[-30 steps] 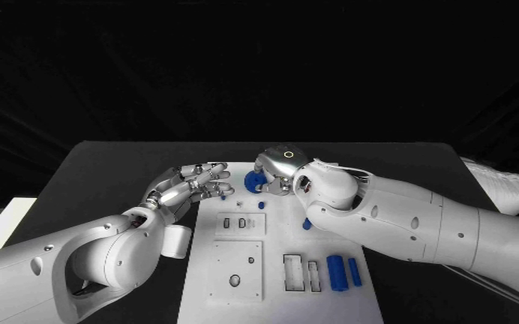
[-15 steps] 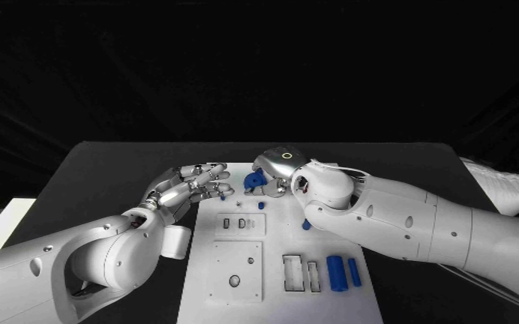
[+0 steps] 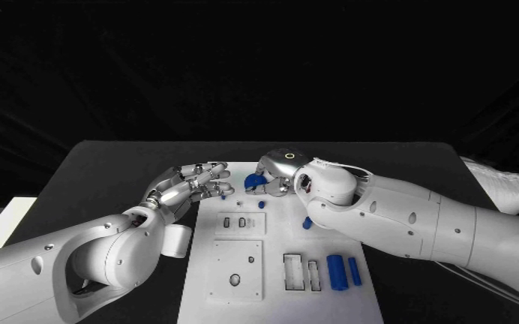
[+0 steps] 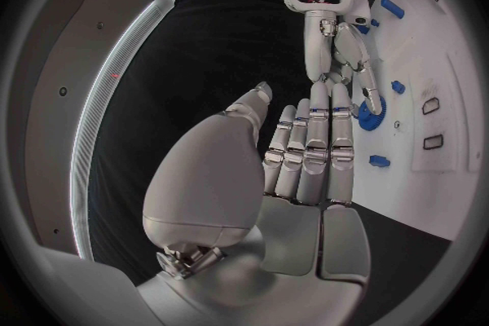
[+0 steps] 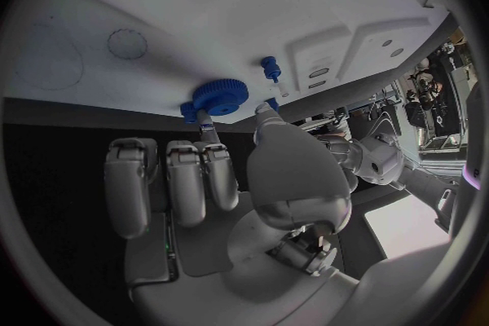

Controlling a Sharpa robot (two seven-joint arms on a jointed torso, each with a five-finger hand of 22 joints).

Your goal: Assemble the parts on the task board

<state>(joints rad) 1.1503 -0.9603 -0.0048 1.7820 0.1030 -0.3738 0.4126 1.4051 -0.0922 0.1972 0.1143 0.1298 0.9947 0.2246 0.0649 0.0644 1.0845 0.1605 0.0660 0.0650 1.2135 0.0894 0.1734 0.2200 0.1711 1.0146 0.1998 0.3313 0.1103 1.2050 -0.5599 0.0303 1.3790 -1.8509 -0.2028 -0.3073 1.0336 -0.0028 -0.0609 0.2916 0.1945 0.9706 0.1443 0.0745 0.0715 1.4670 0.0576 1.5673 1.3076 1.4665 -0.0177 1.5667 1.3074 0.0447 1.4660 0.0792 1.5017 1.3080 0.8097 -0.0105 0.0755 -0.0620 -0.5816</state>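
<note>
The white task board (image 3: 276, 245) lies in the middle of the black table. My right hand (image 3: 279, 169) is over its far end and pinches a blue gear (image 3: 255, 181) that is low over the board or touching it; fingertips and thumb meet the blue gear (image 5: 218, 95). My left hand (image 3: 195, 184) hovers at the board's far left edge, fingers stretched out straight and holding nothing. From the left wrist, my left hand (image 4: 306, 155) points at the blue gear (image 4: 369, 109) and the right hand (image 4: 337, 45). A small blue peg (image 3: 262, 205) stands just nearer than the gear.
Two blue cylinders (image 3: 344, 271) lie side by side at the board's near right, beside empty rectangular slots (image 3: 301, 272). Another blue piece (image 3: 307, 224) lies under my right forearm. The white block (image 3: 178, 240) off the board's left edge is part of my left arm.
My right hand has turned slightly over the gear, which stays at about the same spot. My left hand has not moved.
</note>
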